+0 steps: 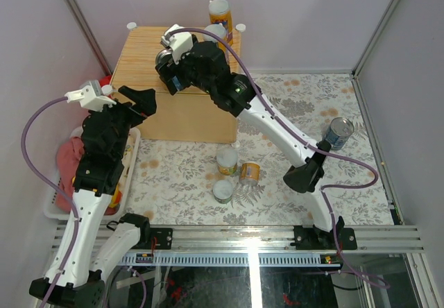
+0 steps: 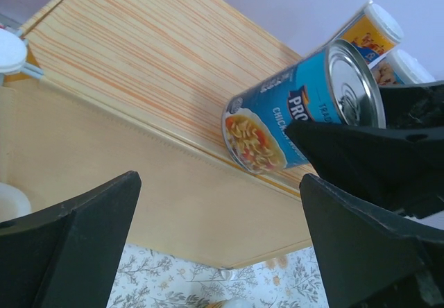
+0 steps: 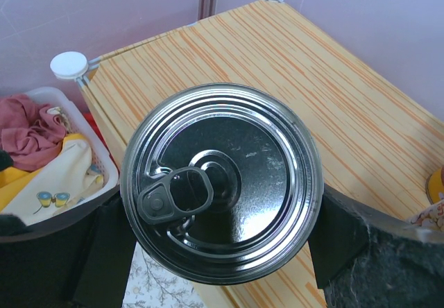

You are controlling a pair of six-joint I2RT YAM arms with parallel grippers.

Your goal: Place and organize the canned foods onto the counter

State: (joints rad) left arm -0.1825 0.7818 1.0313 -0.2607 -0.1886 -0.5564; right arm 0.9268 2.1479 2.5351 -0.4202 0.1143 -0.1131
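Observation:
The counter (image 1: pixel 142 51) is a light-wood box with a striped top (image 2: pixel 139 65). Over its front edge my right gripper (image 1: pixel 170 72) is shut on a wide blue soup can (image 2: pixel 277 124). The can's silvery lid (image 3: pixel 222 183) fills the right wrist view between the two black fingers (image 3: pixel 340 232). Two cans, one tall and orange, stand at the counter's back right (image 2: pixel 368 34). Three short cans (image 1: pixel 227 161) and another blue can (image 1: pixel 338 132) sit on the floral mat. My left gripper (image 1: pixel 147 105) hangs open and empty (image 2: pixel 222 245) in front of the counter's left side.
A white basket (image 1: pixel 55 197) of clothes stands to the left of the counter under my left arm, and shows in the right wrist view too (image 3: pixel 104 162). White round knobs (image 3: pixel 69 64) mark the counter's corners. Walls close in the back and both sides.

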